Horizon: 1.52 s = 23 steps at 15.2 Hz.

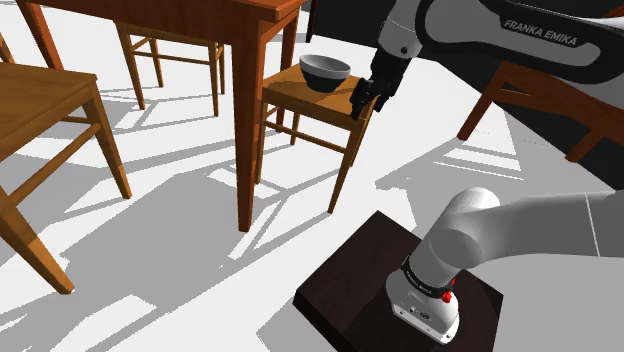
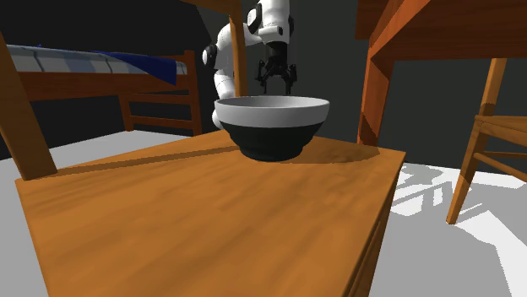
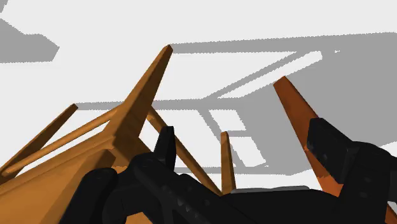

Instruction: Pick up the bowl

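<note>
Claw [image 1: 365,98] hangs released, fingers spread, apparently ready to straddle a rim, beside the chair seat [image 1: 295,96] at the shoulder view's upper middle. On that seat the bowl [image 1: 324,71] rests upright, untouched.

A wooden chair seat [image 1: 298,101] carries one bowl [image 1: 324,71]. In the shoulder view the bowl sits toward the seat's 12 o'clock.
</note>
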Each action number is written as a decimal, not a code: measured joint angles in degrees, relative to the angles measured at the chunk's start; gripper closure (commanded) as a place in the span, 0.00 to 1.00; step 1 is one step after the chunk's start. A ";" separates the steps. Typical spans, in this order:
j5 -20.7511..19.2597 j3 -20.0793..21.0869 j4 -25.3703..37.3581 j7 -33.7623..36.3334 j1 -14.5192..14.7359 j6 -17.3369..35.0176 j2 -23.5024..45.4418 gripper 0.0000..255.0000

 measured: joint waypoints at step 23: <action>-4.63 -6.72 47.26 -14.72 -3.04 0.03 47.90 0.00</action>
